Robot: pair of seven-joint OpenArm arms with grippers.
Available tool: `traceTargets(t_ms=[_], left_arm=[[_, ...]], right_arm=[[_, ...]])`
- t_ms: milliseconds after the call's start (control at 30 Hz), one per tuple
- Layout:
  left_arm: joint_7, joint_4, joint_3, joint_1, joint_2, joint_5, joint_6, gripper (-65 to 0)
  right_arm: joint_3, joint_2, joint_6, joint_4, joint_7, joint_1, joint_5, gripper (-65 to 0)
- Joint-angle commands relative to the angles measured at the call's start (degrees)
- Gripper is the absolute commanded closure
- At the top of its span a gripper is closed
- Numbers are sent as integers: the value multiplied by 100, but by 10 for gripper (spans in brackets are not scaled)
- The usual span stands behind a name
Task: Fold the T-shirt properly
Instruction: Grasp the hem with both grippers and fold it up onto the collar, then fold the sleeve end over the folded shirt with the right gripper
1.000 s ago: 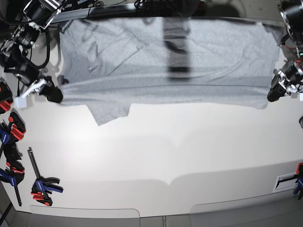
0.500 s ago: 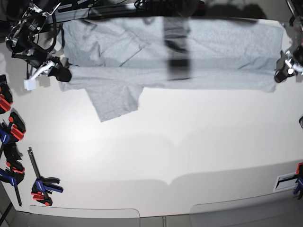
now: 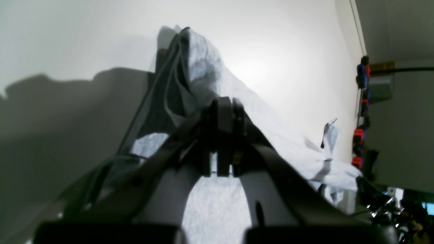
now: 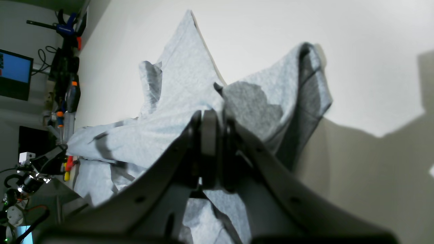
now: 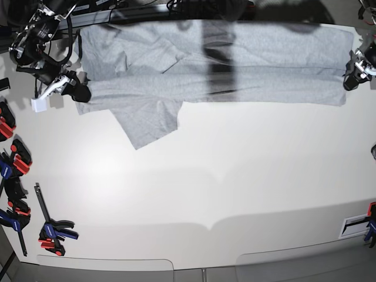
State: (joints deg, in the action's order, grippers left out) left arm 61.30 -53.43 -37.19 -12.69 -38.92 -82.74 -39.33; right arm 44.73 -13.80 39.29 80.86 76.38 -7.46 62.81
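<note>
From my remote station: the T-shirt (image 5: 235,64) lies stretched along the far edge of the white worktop (image 5: 235,176), one sleeve (image 5: 147,120) spilling forward. My left gripper (image 5: 351,82) and right gripper (image 5: 79,93) each have fingers (image 3: 223,135) clenched on opposite ends of the cloth.

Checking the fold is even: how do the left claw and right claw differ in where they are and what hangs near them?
In the base view, the left claw is at the T-shirt's right end, the right claw at its left end. A sleeve spills down onto the table beside the right claw; none beside the left. Both are shut on the folded edge.
</note>
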Motion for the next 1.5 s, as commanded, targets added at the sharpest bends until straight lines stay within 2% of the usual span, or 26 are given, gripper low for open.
traceTargets(t_ms=[0,33,100,133,200,367,567,667,767,900,933,1133,1267,1367,1400,1433,1467], left_arm=[[-136,-85,-61,31,-155,-140,-67,0],[-133,-85,-61,31,-146,-138,-67,-11],[-138,-85,-61,31,-131,-146,-67,-104],[-155,-85,-61,31,-127,-160,-67,-136],[-225,-85,-61,31,-129,-157,-67,-161],[-282,-94,-120,33,-127,-226,-67,-160],[-286,-98,-341,46,-127,-226,-67,-166],[-299,-98,-339,46,-122,-226,-67,-199],[-306,-98,-339,46,-125,-226,-67,-222],[-302,-98,-339,46,-125,-226,-67,-222],[-302,-98,-339,46,-125,-226,-67,-222],[-299,-98,-339,46,-122,-226,-67,-222],[-302,-98,-339,46,-122,-226,-67,-222],[-299,-98,-339,46,-122,-226,-67,-222],[-302,-98,-339,46,-122,-226,-67,-222],[-302,-98,-339,46,-122,-226,-67,-222],[-302,-98,-339,46,-122,-226,-67,-222]], right_arm=[[26,-98,71,107,-90,61,127,0],[26,-98,71,107,-90,63,129,-46],[26,-101,71,107,-120,63,127,-192],[26,-103,71,107,-184,63,125,-231],[26,-133,71,107,-254,79,129,-241],[68,-348,71,122,-433,232,385,-241],[195,-393,71,120,-520,1075,315,-241],[7,-273,71,111,-695,1534,-264,-241],[-531,-101,71,-2,-1268,1845,-1259,-243],[-1622,-63,71,-678,-1816,2149,-2159,-368],[-1873,-63,71,-911,-1856,2247,-2284,-380],[-2785,-26,71,-2555,-2201,2892,-2365,-379],[-2863,131,71,-3469,-2153,3193,-2369,-379],[-2863,275,71,-3676,-1853,3215,-2369,-371],[-2863,323,71,-3674,-1696,3209,-2367,-343],[-2863,361,71,-3672,-1580,3209,-2363,-288],[-2863,387,71,-3672,-1534,3211,-2363,-205]])
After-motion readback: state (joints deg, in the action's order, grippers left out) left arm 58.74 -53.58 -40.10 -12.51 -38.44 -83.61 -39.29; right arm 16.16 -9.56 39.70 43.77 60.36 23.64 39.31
